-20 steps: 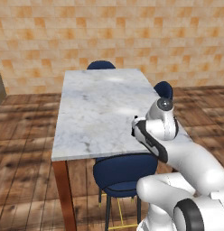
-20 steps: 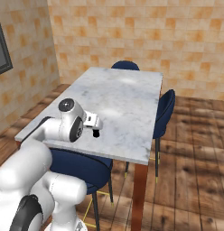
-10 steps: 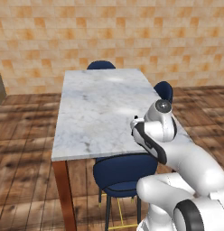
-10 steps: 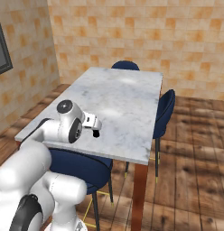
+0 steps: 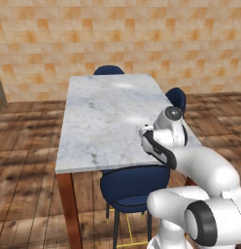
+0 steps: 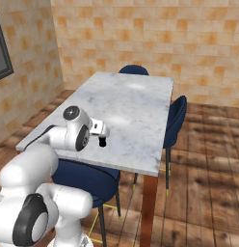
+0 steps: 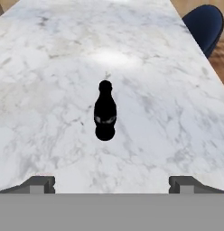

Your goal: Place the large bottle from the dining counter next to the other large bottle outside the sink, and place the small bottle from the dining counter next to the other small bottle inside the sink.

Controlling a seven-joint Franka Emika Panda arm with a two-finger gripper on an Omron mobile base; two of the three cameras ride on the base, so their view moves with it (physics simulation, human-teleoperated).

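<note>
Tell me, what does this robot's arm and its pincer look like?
The arm is glossy white, built of rounded, tube-like segments with dark bands and grey discs at the joints. It ends in a white hand carrying a small gripper with two short dark finger tips. No loose cables or markings are visible.

Small bottle (image 7: 105,113): glossy all-black. Dining counter (image 5: 108,116): white-grey marble, faint grey veining; legs reddish wood. Chairs (image 5: 134,187): navy blue. Wall (image 5: 120,34): orange-tan mottled tiles. Floor (image 6: 203,159): brown wood planks.
</note>
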